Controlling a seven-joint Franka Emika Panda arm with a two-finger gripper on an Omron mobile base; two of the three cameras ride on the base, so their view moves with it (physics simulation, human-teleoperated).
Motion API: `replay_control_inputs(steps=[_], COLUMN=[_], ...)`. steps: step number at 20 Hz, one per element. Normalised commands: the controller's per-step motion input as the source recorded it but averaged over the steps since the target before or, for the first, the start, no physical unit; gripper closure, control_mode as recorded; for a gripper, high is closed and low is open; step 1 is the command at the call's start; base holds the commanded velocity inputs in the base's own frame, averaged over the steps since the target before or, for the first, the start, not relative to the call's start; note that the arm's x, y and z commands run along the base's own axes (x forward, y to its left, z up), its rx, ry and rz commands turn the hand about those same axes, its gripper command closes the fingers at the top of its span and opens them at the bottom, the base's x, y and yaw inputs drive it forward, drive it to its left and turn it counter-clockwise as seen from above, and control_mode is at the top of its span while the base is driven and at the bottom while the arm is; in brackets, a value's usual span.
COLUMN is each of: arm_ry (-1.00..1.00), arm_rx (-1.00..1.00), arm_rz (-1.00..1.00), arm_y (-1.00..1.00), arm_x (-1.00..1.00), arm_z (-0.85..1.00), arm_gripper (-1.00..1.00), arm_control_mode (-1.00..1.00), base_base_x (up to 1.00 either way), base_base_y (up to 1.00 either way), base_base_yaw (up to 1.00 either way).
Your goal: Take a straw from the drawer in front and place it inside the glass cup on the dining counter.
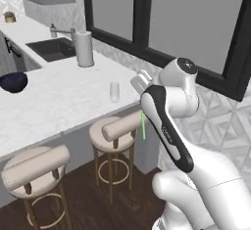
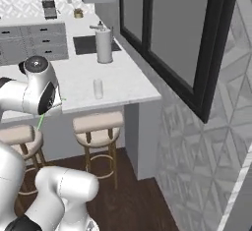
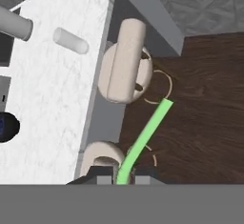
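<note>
I see the straw (image 3: 143,142) as a thin, light-green stick, straight over most of its length with a slight bend near the jaws (image 3: 124,174), which are clamped on its upper end. In my hand view it reaches out over the dark wood floor (image 3: 200,123), beside two round beige stools (image 3: 125,66), so it is off the tabletop (image 3: 52,108) and past its edge. From the left base view the straw (image 1: 143,125) hangs down below the arm's wrist, just off the white marble-look edge. The glass cup (image 1: 114,91) stands upright on the tabletop (image 1: 59,102), clear and plain, near that edge, with a white paper towel roll (image 1: 85,49) and a dark blue bowl (image 1: 13,82) further along.
</note>
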Motion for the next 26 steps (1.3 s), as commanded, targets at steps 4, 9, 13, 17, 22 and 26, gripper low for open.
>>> replay_control_inputs(steps=[4, 9, 13, 17, 22, 26], arm_ry=[0.00, 0.00, 0.00, 0.00, 0.00, 0.00], arm_rx=[0.00, 0.00, 0.00, 0.00, 0.00, 0.00], arm_rz=[0.00, 0.00, 0.00, 0.00, 0.00, 0.00], arm_y=[0.00, 0.00, 0.00, 0.00, 0.00, 0.00], arm_x=[0.00, 0.00, 0.00, 0.00, 0.00, 0.00], arm_z=[0.00, 0.00, 0.00, 0.00, 0.00, 0.00], arm_gripper=[1.00, 1.00, 1.00, 1.00, 1.00, 1.00], arm_control_mode=[1.00, 1.00, 1.00, 1.00, 1.00, 1.00], base_base_x=[0.85, 0.80, 0.61, 0.78, 1.00, 1.00], base_base_y=[-0.59, -0.52, -0.60, -0.34, -0.19, -0.23], base_base_yaw=[0.42, 0.46, 0.49, 0.39, 0.22, 0.02])
